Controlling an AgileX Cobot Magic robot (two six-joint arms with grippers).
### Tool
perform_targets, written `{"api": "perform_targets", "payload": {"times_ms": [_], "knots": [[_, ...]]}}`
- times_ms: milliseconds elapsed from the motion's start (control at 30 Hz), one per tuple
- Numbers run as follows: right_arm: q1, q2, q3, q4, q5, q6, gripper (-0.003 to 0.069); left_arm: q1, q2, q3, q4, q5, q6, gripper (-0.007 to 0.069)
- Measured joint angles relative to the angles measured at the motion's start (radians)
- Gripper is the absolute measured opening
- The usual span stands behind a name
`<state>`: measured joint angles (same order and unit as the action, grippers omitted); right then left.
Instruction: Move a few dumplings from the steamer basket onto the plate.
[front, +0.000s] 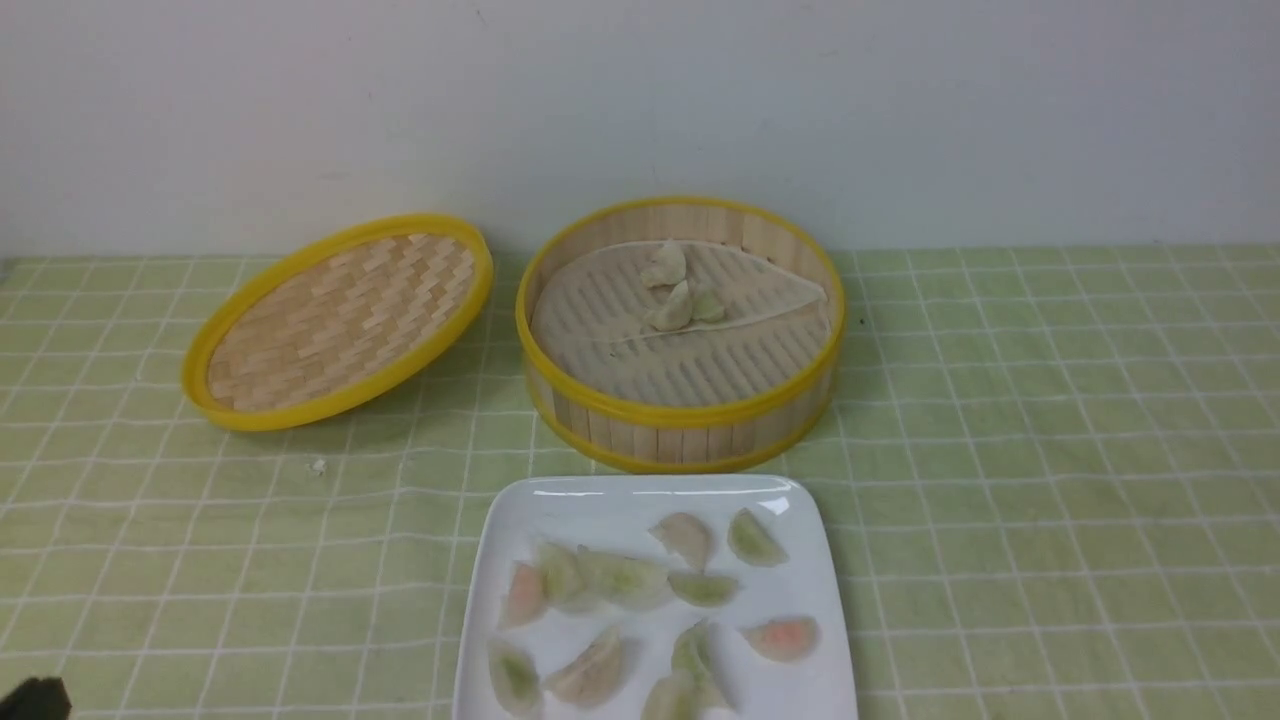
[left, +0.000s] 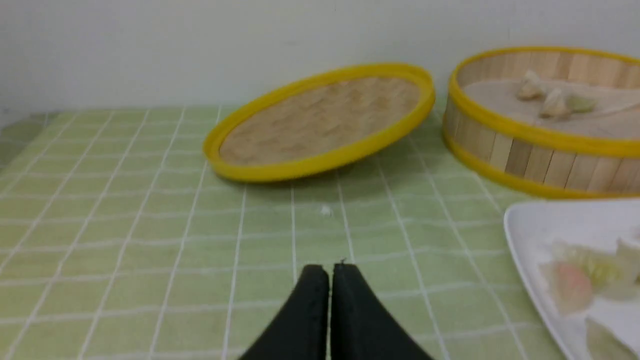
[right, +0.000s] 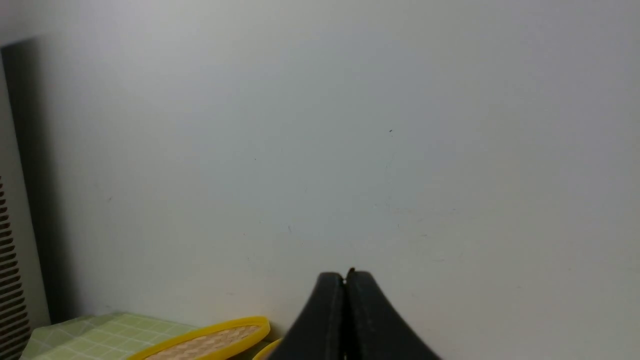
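The steamer basket (front: 680, 420) stands at the middle back, with three dumplings (front: 675, 290) on its pale liner. The white plate (front: 600, 500) lies in front of it with several dumplings (front: 620, 580) on it. In the left wrist view the basket (left: 530, 160) and the plate (left: 530, 235) show to one side. My left gripper (left: 330, 267) is shut and empty, low over the cloth left of the plate; only a dark tip of it (front: 35, 698) shows in the front view. My right gripper (right: 345, 274) is shut and empty, raised and facing the wall.
The woven yellow-rimmed lid (front: 340, 320) leans tilted left of the basket; it also shows in the left wrist view (left: 320, 122) and the right wrist view (right: 210, 340). A small white crumb (front: 318, 466) lies on the green checked cloth. A white wall stands behind.
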<state>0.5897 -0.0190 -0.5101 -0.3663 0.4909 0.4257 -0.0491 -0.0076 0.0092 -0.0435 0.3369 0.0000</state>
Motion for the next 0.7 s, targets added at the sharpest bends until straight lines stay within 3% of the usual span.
{"api": "perform_targets", "payload": {"times_ms": [700], "knots": [[0.0,0.0,0.0,0.0,0.002,0.0,-0.0015,0.001,-0.002,0.019,0.001,0.047,-0.006,-0.0006]]}}
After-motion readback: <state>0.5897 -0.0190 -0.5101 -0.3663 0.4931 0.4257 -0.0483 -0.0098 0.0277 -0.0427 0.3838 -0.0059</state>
